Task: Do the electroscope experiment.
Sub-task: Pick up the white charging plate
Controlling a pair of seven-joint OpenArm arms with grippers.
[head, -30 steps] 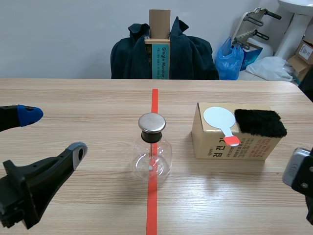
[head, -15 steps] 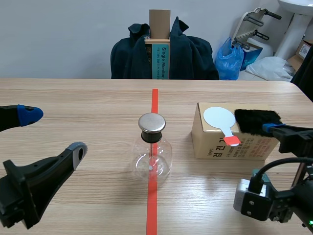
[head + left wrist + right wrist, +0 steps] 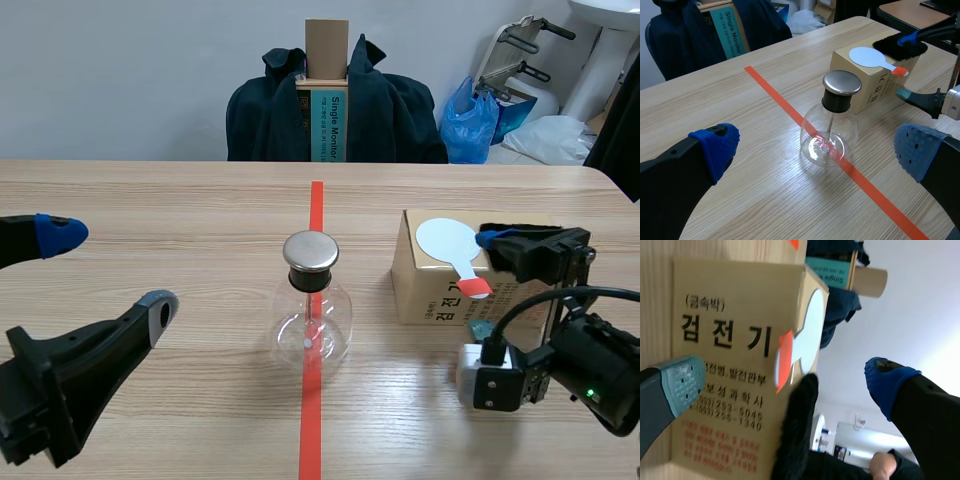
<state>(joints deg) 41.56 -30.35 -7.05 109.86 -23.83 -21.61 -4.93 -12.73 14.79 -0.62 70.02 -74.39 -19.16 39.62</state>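
- The electroscope flask (image 3: 312, 310) stands upright in the middle of the frame, on the orange-red tape line (image 3: 316, 205). Its metal cap (image 3: 310, 252) is in place, and neither of my hands touches it.
- The cardboard box (image 3: 435, 295) sits right of centre on the worktop (image 3: 150, 190). On its top lie the white paddle (image 3: 447, 243), with its orange-red grip at the near edge, and just beside it the black fur pad (image 3: 900, 46). Both lie flat on the box, so I judge that the rubbing has not begun.
- My right hand (image 3: 484, 283), at the lower right of the frame, is spread. One finger is over the box top by the fur pad and the other is low by the box's near face. It pinches nothing. Through its own camera, the paddle's grip and the edge of the fur lie between my fingers.
- My left hand (image 3: 110, 270), at the left of the frame, is spread wide, holds nothing and is well apart from the flask.
- By my reckoning I am only at the fetching step. I have yet to grip the fur or the paddle, rub one on the other, bring the charged paddle to the cap and watch the leaves.
- Only a thin rod shows inside the flask, so I cannot tell how the leaves hang.
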